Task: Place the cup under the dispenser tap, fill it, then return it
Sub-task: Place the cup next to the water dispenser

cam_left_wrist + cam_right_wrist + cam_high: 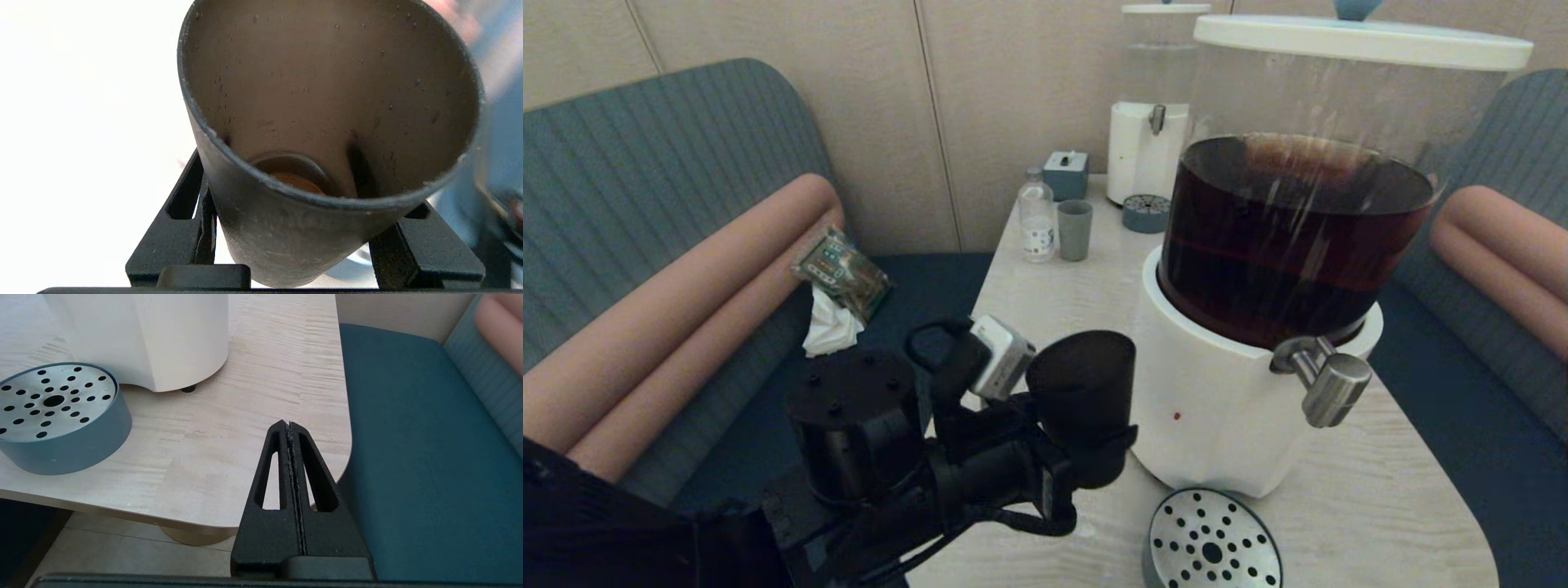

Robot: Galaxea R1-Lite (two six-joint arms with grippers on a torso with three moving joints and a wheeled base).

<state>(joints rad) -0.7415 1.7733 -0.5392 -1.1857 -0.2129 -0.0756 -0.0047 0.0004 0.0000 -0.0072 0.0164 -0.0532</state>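
My left gripper is shut on the matte black cup, holding it above the table's front left, just left of the big dispenser's white base. In the left wrist view the cup sits between both fingers, and a little brown liquid lies at its bottom. The brushed-steel tap sticks out at the dispenser's front right, well to the right of the cup. The round perforated drip tray lies in front of the base. My right gripper is shut and empty over the table's near right corner.
At the back of the table stand a smaller clear-liquid dispenser, a grey-green cup, a small bottle, a grey box and a second drip tray. A snack packet and a tissue lie on the left sofa.
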